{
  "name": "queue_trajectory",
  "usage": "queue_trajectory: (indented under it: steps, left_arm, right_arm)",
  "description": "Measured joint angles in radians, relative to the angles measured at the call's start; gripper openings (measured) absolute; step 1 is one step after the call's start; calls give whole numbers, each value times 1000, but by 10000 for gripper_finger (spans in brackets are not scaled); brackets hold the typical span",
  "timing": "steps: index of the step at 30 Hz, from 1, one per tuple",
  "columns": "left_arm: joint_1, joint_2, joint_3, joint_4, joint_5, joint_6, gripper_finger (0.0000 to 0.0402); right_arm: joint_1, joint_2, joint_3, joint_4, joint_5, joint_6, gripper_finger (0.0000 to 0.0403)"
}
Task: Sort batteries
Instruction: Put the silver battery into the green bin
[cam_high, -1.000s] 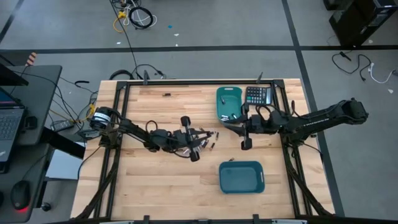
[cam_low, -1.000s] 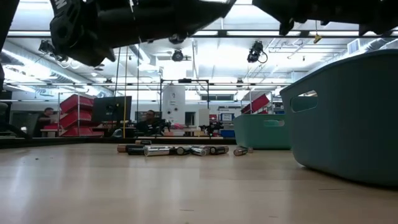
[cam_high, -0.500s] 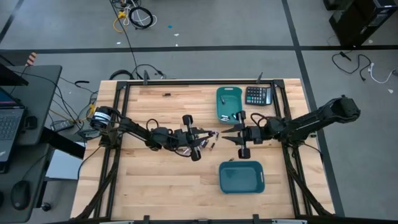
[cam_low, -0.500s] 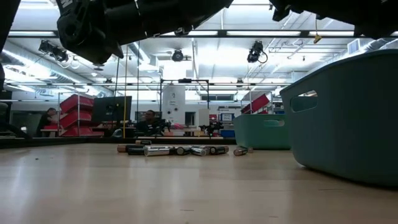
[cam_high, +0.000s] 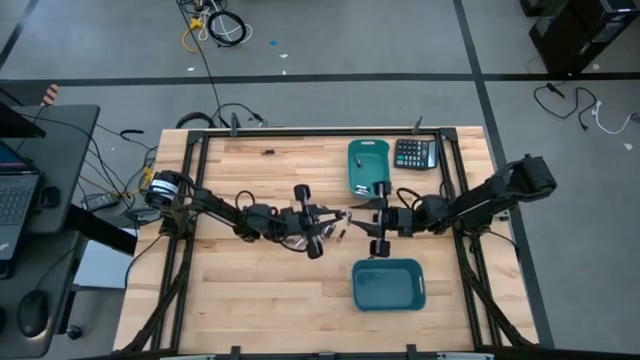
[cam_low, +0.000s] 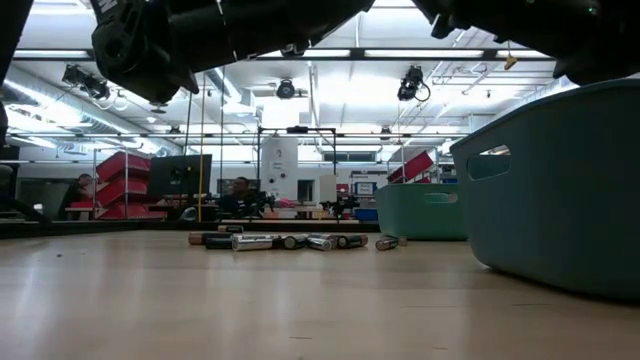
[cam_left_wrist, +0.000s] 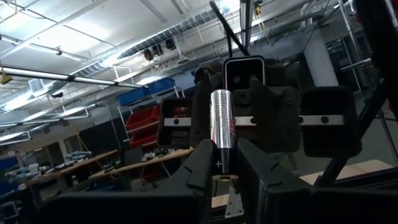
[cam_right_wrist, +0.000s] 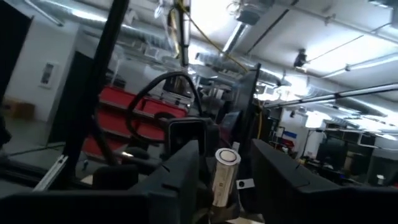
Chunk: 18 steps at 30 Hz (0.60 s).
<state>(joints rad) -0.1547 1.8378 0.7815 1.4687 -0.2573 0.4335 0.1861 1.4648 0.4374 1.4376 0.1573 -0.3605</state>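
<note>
My left gripper (cam_high: 337, 216) hangs above the table's middle, shut on a silvery battery (cam_left_wrist: 222, 124). That battery sticks out past its fingertips toward my right gripper (cam_high: 353, 213), which faces it from the table's right. In the right wrist view the same battery (cam_right_wrist: 224, 174) stands between the right gripper's open fingers, with a gap on each side. Several more batteries (cam_low: 290, 241) lie side by side on the table under the grippers. My left gripper pinches the battery's near end (cam_left_wrist: 219, 163) between its two fingers. The fingers come from the table's left, slanting a little upward, and lie along the battery. The battery juts out beyond the fingertips, lifted clear of the table.
A teal bin (cam_high: 368, 165) stands at the far side beside a black calculator (cam_high: 414, 153). A second teal bin (cam_high: 388, 284) sits nearer the front edge and looms large in the low view (cam_low: 560, 190). Bare wood lies to the left and front.
My right gripper has moved toward the table's left, away from the far bin and up to my left gripper, keeping its height and rolling at the wrist. Its fingers now flank the held battery.
</note>
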Motion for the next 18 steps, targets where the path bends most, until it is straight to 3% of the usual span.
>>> queue_trajectory:
  steps: [9,18]
  left_arm:
    - [4,0,0,-1,-3,0,44]
    - [5,0,0,0,7,0,44]
  right_arm:
    - [-4,86,72,-1,10,2,181]
    - [-14,87,81,0,6,9,175]
